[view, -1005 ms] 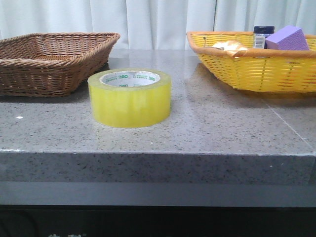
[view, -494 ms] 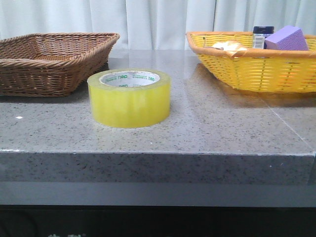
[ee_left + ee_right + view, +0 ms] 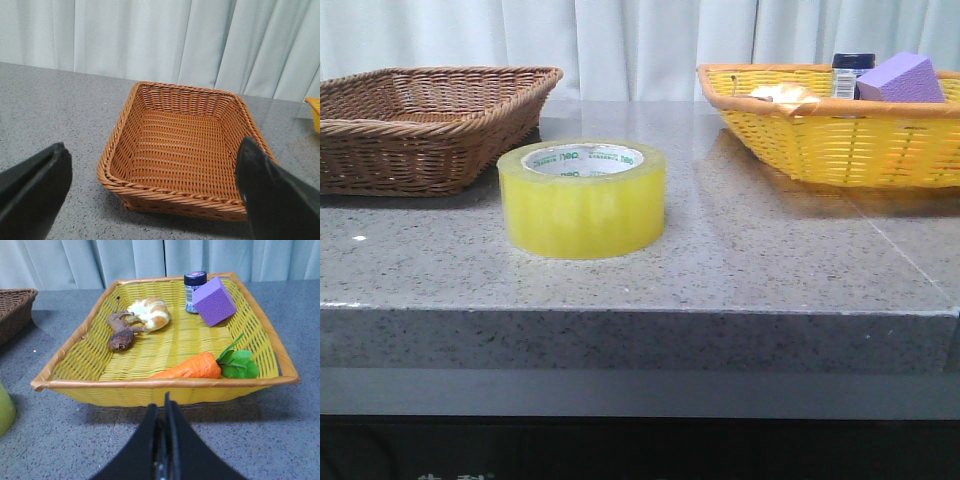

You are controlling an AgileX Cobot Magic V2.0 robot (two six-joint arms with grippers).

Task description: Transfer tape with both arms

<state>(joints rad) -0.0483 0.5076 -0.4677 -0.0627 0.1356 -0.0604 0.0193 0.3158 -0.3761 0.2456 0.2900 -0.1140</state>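
Observation:
The tape (image 3: pixel 582 198), a wide yellow translucent roll with a white core and green lettering, lies flat on the grey stone table near its front edge in the front view. A sliver of it shows at the edge of the right wrist view (image 3: pixel 6 407). Neither arm appears in the front view. My left gripper (image 3: pixel 152 180) is open, its black fingers (image 3: pixel 35 185) spread wide before the empty brown wicker basket (image 3: pixel 180 197). My right gripper (image 3: pixel 163 405) is shut with nothing in it, pointing at the yellow basket (image 3: pixel 165 383).
The brown basket (image 3: pixel 420 125) stands at the back left of the table, the yellow basket (image 3: pixel 840 150) at the back right. The yellow one holds a purple block (image 3: pixel 215 301), a dark-lidded jar (image 3: pixel 194 290), a toy carrot (image 3: pixel 192 367), a bread piece (image 3: pixel 149 312) and a brown figure (image 3: pixel 120 335).

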